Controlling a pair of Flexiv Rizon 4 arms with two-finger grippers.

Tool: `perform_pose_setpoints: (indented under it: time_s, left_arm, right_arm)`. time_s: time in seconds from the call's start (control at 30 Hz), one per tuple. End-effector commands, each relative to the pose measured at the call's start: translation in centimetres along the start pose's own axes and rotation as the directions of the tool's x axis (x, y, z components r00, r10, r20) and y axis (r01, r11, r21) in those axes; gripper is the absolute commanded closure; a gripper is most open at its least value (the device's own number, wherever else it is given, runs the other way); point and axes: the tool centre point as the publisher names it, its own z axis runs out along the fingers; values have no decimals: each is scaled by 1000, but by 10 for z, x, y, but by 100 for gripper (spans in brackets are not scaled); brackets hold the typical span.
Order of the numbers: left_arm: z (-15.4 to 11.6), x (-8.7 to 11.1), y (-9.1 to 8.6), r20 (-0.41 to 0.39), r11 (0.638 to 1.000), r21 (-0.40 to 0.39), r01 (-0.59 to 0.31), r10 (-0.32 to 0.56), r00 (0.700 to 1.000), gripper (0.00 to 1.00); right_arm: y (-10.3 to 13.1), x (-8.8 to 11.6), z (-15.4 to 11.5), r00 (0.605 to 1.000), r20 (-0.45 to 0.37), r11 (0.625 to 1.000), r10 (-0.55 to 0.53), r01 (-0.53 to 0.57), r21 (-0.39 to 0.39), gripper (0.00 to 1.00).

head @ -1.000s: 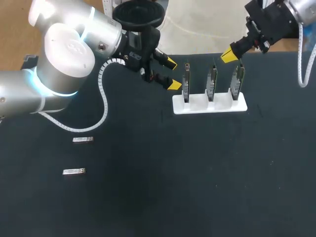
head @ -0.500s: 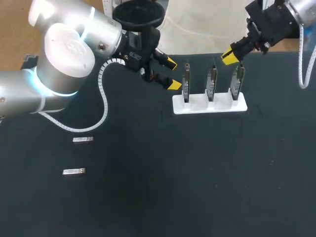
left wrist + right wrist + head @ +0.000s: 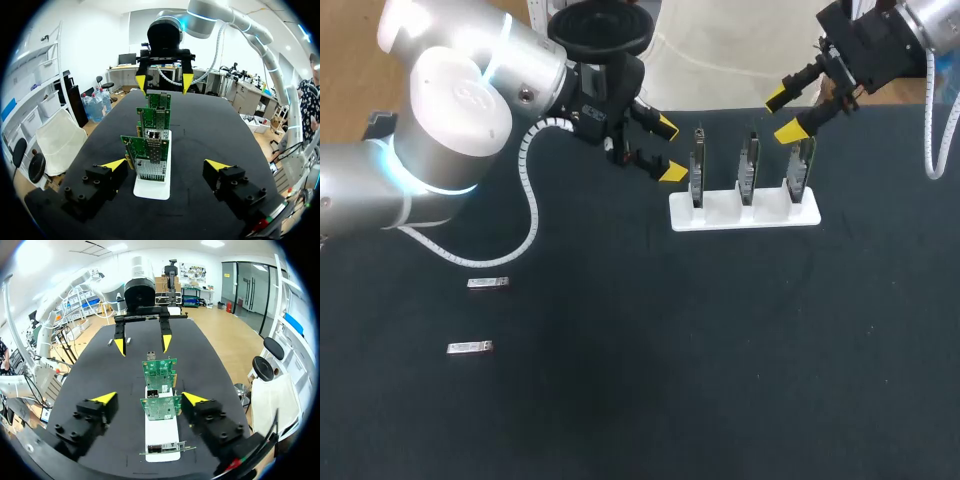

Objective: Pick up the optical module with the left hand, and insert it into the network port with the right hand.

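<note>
Three green network cards stand in a white stand (image 3: pixel 720 214): the left card (image 3: pixel 697 166), the middle card (image 3: pixel 748 165) and the right card (image 3: pixel 801 162). My right gripper (image 3: pixel 782 114) is open just above and behind the right card, with nothing visible between its fingers. In the right wrist view the cards (image 3: pixel 161 407) sit ahead of and under that gripper (image 3: pixel 148 398). My left gripper (image 3: pixel 668 150) is open and empty, just left of the left card (image 3: pixel 145 149). Two silver optical modules (image 3: pixel 488 283) (image 3: pixel 470 347) lie on the black table at the left.
The black table (image 3: pixel 720 360) is bare across its front and right. The two grippers face each other across the stand, a short way apart, and my right gripper (image 3: pixel 163 81) shows beyond the cards in the left wrist view.
My right gripper has gone from shut to open above the right card. The left arm and the modules have not moved.
</note>
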Motion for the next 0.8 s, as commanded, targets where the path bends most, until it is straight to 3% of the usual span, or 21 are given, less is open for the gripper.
perform_pose_setpoints:
  time_s: [0.03, 0.27, 0.47, 0.57, 0.8]
  left_arm:
    - [-14, -3, -1, -26, 1000, -19, -16, 15, 1000, 0]
    - [-53, 9, -7, -141, 995, -75, -63, 52, 989, 0]
    - [-89, 38, -24, -270, 990, -118, -78, 43, 962, 0]
    - [-105, 57, -35, -342, 987, -137, -85, 34, 939, 0]
    - [-139, 107, -68, -521, 985, -146, -88, -1, 854, 0]
  right_arm:
    - [1, 0, 0, 1000, 0, 1000, -1, 1, 4, 0]
    - [1, 0, 0, 1000, 0, 1000, -1, 1, 4, 0]
    - [1, 0, 0, 1000, 0, 1000, -1, 1, 4, 0]
    - [1, 0, 0, 1000, 0, 1000, -1, 1, 4, 0]
    - [1, 0, 0, 1000, 0, 1000, -1, 1, 4, 0]
